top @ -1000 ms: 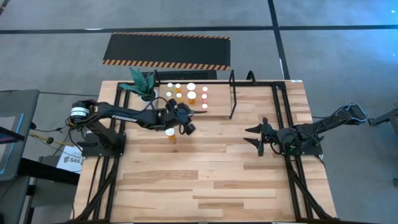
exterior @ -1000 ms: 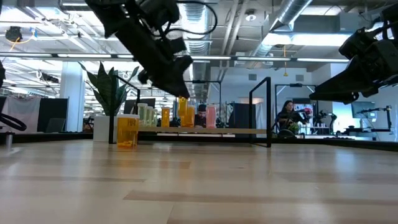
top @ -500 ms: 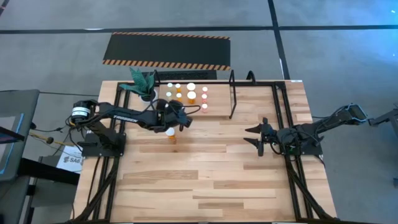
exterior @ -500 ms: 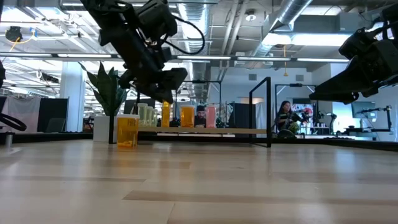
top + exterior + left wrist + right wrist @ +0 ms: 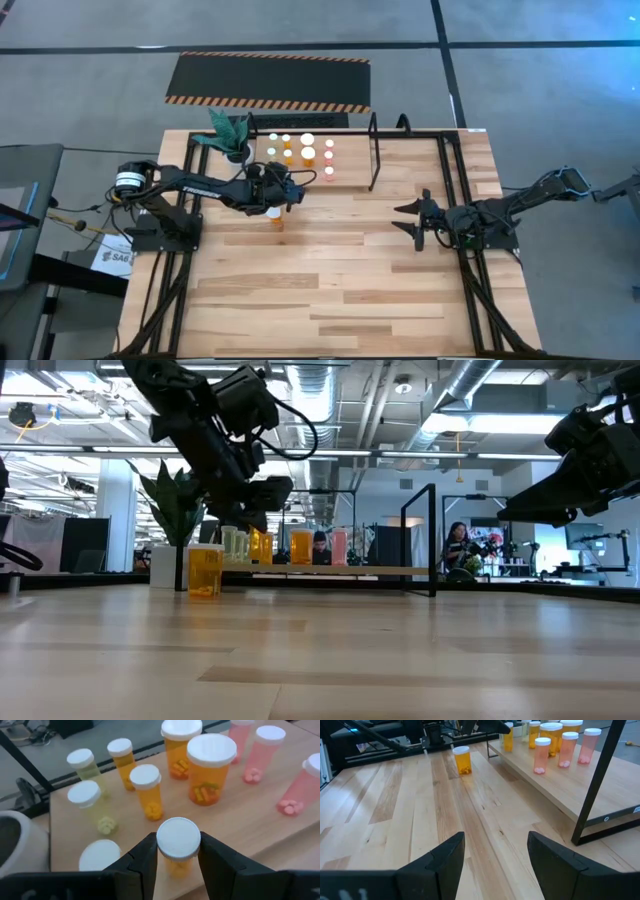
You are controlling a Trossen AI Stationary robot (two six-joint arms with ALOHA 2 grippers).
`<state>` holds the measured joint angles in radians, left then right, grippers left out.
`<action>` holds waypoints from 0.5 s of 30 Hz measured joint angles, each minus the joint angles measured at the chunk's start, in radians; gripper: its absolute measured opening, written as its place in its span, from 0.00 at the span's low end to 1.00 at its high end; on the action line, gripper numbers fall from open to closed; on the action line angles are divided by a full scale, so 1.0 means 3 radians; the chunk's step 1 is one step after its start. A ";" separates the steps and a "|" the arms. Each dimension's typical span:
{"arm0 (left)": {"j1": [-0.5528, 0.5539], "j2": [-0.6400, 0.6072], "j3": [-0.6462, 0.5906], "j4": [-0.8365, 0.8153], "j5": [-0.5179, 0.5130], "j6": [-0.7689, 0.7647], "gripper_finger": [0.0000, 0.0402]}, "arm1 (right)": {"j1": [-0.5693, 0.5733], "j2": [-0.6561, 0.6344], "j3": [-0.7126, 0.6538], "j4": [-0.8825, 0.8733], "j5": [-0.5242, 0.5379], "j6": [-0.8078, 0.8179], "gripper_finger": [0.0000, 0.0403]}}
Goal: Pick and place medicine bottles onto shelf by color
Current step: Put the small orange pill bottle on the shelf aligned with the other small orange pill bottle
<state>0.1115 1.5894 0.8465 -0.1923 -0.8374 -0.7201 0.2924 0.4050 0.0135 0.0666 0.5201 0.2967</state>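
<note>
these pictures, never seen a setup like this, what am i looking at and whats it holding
Two robot arms work at a wooden table. One picture looks down from above, one looks level across the tabletop, and two come from cameras on the arms' wrists. The left gripper is shut on a small orange bottle over the shelf, where yellow, orange and pink bottles already stand. One orange bottle stands alone on the table. A plant stands beside the shelf. The right gripper waits open, holding nothing.

floor [image 5: 540, 60]: grey | ceiling ducts [image 5: 470, 385]: exposed | mat [image 5: 268, 81]: hazard-striped
</note>
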 joint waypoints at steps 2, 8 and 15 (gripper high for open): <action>-0.0009 0.0000 -0.0047 0.0100 0.0007 0.0000 0.28 | 0.0000 0.0001 0.0000 0.0000 0.0000 0.0000 0.60; -0.0020 0.0001 -0.0054 0.0113 0.0012 0.0004 0.28 | -0.0001 0.0000 0.0000 0.0000 0.0000 0.0000 0.60; -0.0019 0.0002 -0.0054 0.0114 0.0033 -0.0114 0.28 | -0.0001 0.0001 0.0000 0.0000 0.0000 0.0000 0.60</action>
<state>0.1059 1.5900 0.8303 -0.1581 -0.8274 -0.7542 0.2920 0.4053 0.0135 0.0666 0.5201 0.2967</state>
